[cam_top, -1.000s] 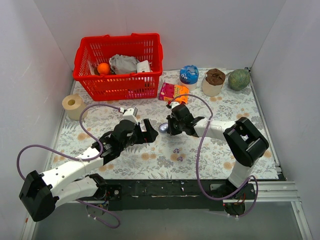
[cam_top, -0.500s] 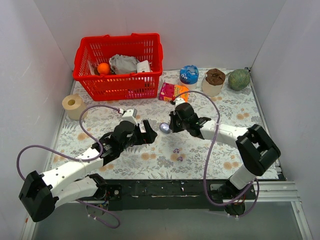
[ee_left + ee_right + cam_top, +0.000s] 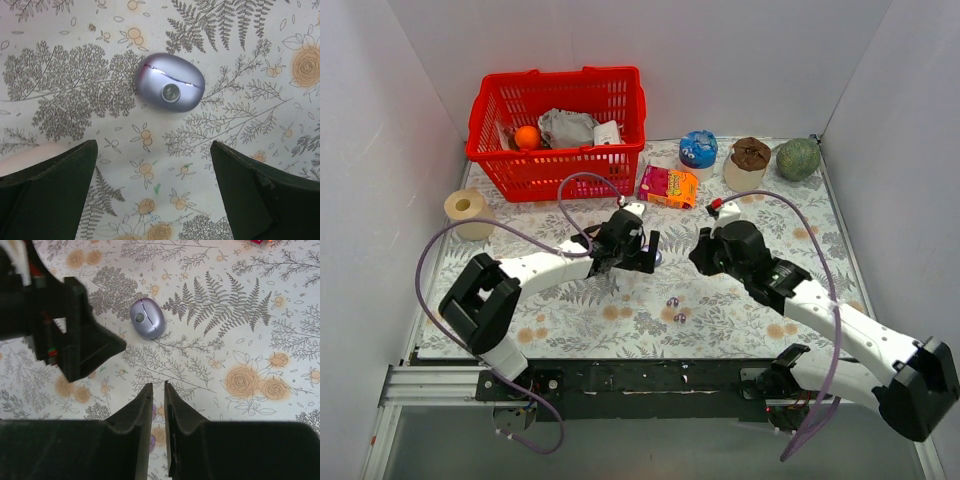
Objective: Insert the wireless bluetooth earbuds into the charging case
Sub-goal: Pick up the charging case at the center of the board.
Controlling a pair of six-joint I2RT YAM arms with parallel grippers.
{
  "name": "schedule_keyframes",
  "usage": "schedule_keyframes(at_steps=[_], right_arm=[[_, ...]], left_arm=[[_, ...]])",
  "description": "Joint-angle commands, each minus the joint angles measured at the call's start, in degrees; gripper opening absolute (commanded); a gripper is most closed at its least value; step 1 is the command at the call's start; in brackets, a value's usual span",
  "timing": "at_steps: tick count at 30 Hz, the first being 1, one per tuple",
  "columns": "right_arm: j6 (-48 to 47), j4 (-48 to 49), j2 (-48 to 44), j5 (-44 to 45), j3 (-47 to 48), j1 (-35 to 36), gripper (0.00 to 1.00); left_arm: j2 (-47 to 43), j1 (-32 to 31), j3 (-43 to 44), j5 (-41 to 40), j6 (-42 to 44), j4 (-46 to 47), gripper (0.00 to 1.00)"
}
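The charging case (image 3: 170, 90) is a pale lavender pebble lying shut on the floral cloth. It also shows in the right wrist view (image 3: 147, 318). In the top view it is mostly hidden under my left gripper (image 3: 646, 254). My left gripper (image 3: 153, 146) is open and empty, hovering just short of the case. My right gripper (image 3: 700, 254) sits a little right of the case; its fingers (image 3: 158, 385) are almost together with nothing between them. The two purple earbuds (image 3: 672, 301) (image 3: 680, 317) lie loose on the cloth, nearer than both grippers. One earbud (image 3: 152, 441) peeks through the right finger gap.
A red basket (image 3: 558, 160) with an orange and packets stands at the back left. A paper roll (image 3: 468, 208) is at the left edge. An orange snack pack (image 3: 668, 186), a blue pot (image 3: 698, 149), a brown-topped cup (image 3: 748, 163) and a green ball (image 3: 798, 158) line the back.
My right gripper has drawn back to the right, away from the case. My left gripper has moved right and now hovers over the case. The case and earbuds have stayed put.
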Motion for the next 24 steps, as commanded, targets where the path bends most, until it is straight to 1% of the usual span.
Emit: schedule_keyframes(at_steps=[1,3,5,12,17,24], right_arm=[[-0.38,-5.54,-7.8,-1.12,-0.91,0.12,0.22],[-0.73,-6.6,-9.48,-1.74,-1.09,0.12,0.23],[-1.17,-7.74,-11.42,-2.27,-1.35,0.12,0.23],[-1.87,-8.89,-14.14,-3.76,-1.88,0.12,0.24],[-2.14,-8.8,-14.67,-4.73,-2.05,0.12,0.24],[-2.05,-8.19,-14.5,-5.61,-2.14,0.21,0.24]], left_arm=[[4.3,1.69,7.29,5.15,7.0,0.36,0.98],[8.59,1.87,10.46,5.85,8.59,-1.66,0.98],[10.37,1.87,13.28,7.78,10.79,-3.69,0.98],[16.35,1.87,17.59,8.58,16.24,-6.41,0.98],[18.46,1.87,18.12,7.52,18.79,-6.94,0.98],[21.01,1.87,19.27,7.61,19.41,-6.94,0.98]])
